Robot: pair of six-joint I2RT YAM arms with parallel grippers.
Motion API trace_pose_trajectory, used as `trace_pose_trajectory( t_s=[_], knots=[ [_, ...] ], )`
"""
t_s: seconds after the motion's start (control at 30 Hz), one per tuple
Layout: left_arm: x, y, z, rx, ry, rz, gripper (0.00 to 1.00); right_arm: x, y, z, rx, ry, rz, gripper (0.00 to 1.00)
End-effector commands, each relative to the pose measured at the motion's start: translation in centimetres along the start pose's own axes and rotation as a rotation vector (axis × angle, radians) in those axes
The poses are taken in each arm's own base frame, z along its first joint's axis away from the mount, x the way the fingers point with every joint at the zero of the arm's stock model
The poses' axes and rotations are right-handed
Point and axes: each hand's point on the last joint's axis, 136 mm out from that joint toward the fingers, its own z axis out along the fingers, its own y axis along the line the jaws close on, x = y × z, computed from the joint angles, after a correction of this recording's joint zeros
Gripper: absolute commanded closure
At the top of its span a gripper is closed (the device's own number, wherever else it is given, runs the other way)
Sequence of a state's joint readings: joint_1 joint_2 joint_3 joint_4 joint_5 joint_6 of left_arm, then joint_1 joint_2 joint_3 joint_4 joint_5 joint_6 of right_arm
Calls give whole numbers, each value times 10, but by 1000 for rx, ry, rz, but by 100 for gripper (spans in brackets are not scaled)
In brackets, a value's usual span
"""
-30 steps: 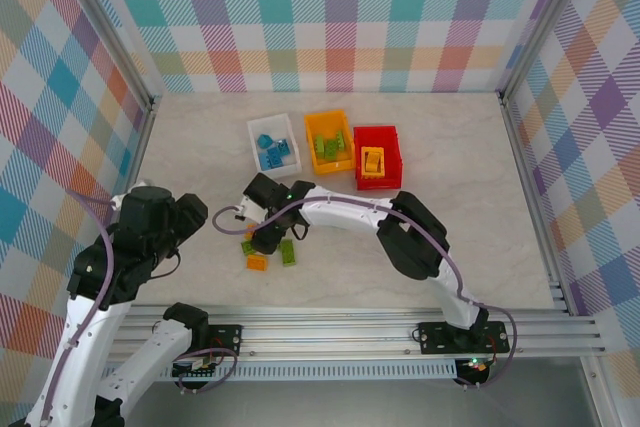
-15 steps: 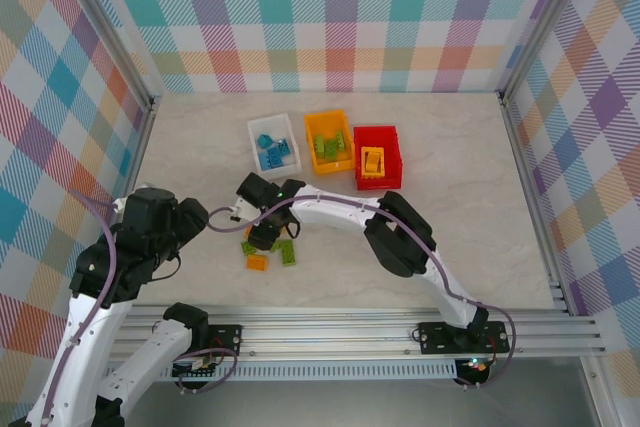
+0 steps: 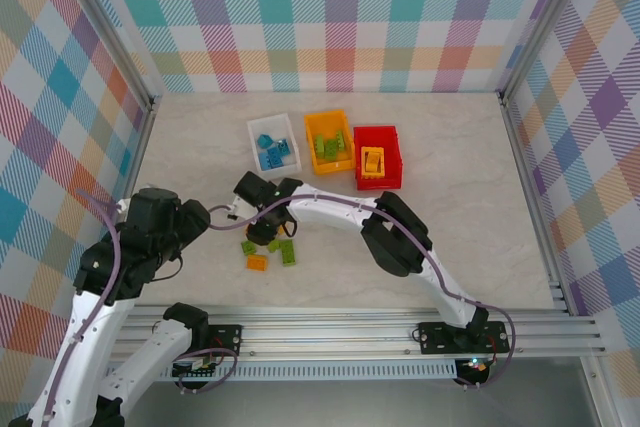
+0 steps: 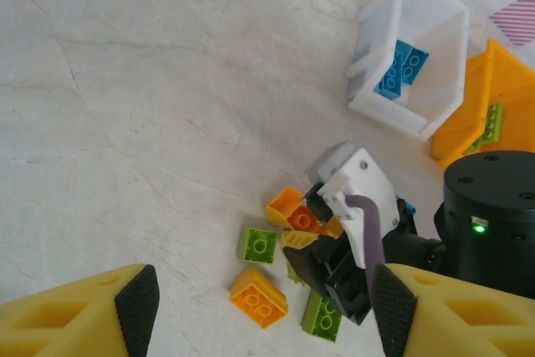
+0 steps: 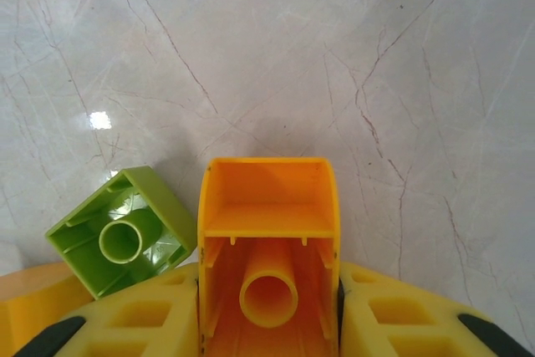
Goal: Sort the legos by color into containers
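Note:
My right gripper (image 5: 267, 311) is shut on a yellow-orange lego (image 5: 267, 206), hollow underside facing the camera, with both pads against its sides. A green lego (image 5: 121, 227) lies touching it on the left. From above, that gripper (image 3: 262, 230) is down in the loose pile of legos, among a green one (image 3: 287, 252) and an orange one (image 3: 257, 263). My left gripper (image 4: 266, 313) hovers open to the left of the pile, over bare table. The containers are white (image 3: 252, 137), orange (image 3: 310, 127) and red (image 3: 395, 152).
Blue legos (image 4: 399, 68) lie in the white bin (image 4: 393, 110), green ones in the orange bin (image 4: 468, 123), and a yellow one in the red bin. The bins stand in a row behind the pile. Plaid walls enclose the marble table (image 3: 470, 197).
My right gripper's jaws have closed in on the yellow-orange lego in the pile. The left arm has shifted slightly and its gripper stays open.

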State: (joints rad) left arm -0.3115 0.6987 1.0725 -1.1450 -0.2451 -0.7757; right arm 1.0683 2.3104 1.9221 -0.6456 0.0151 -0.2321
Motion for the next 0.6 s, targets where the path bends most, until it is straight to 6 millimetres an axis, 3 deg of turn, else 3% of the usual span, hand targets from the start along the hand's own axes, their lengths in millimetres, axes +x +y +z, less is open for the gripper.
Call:
trace_pose_trajectory(
  t_s=[0.0, 0.17, 0.27, 0.37, 0.57],
  knots=[
    [3, -6, 7, 20, 20, -19, 30, -32, -7, -55, 23, -137, 41, 68],
    [6, -18, 11, 57, 51, -10, 28, -39, -46, -114, 76, -266, 173, 70],
    [11, -37, 19, 124, 102, 15, 27, -23, -80, -148, 121, -317, 313, 70],
    [24, -65, 32, 214, 199, 38, 28, 12, -127, -175, 193, -323, 478, 70],
    [53, -137, 46, 370, 291, 158, 28, 111, -220, -207, 394, -243, 857, 68]
  ],
)
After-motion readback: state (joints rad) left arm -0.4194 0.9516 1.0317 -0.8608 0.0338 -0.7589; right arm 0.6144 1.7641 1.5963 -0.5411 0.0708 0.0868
